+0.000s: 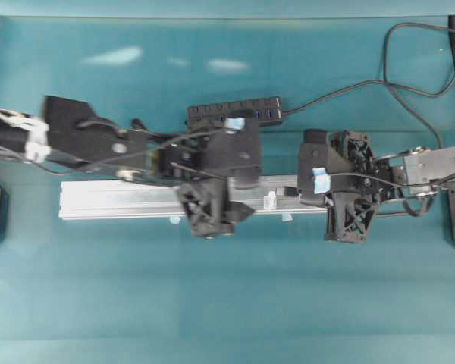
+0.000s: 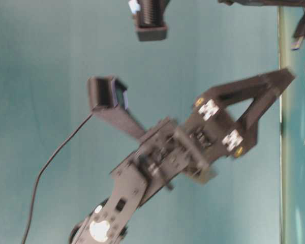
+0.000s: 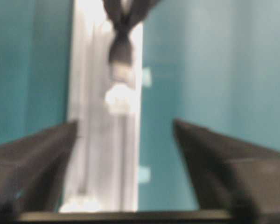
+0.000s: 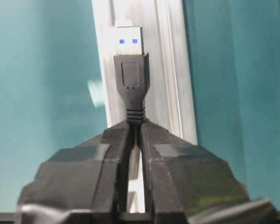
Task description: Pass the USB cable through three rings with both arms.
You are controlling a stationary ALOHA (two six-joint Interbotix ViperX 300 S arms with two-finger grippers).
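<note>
R hand [image 4: 133, 135] is clamped tight on the USB cable [image 4: 132, 81], gripping right behind the plug's strain relief; plug sticks out straight ahead of the fingertips, metal end w/ blue insert showing. It lies over the silver rail [image 4: 172, 70], pointing along it. In the overhead view the R hand [image 1: 307, 186] sits over the rail's right part, w/ one whitish ring [image 1: 271, 201] just beside it toward the middle.

L hand [image 3: 126, 154] is spread wide and holds nothing; its two dark fingers [image 3: 32, 163] frame the rail [image 3: 91, 93] and the teal surface [image 3: 214, 60]. Ahead of it, a blurred pale blob on the rail, prob. a ring [image 3: 119, 95], w/ a dark shape just above that could be the other hand's tip and plug, too soft to say. Overhead, the L hand [image 1: 231, 178] hangs over the rail's [image 1: 114, 201] middle-left.

Hard to read: L arm is motion-blurred in overhead and table-level views. Only one ring is clear overhead; others covered by the arms or too small. Can't tell if the cord passes through any ring. The hub bar [image 1: 235, 112] lies behind the rail, its cord looping off to the upper right.
</note>
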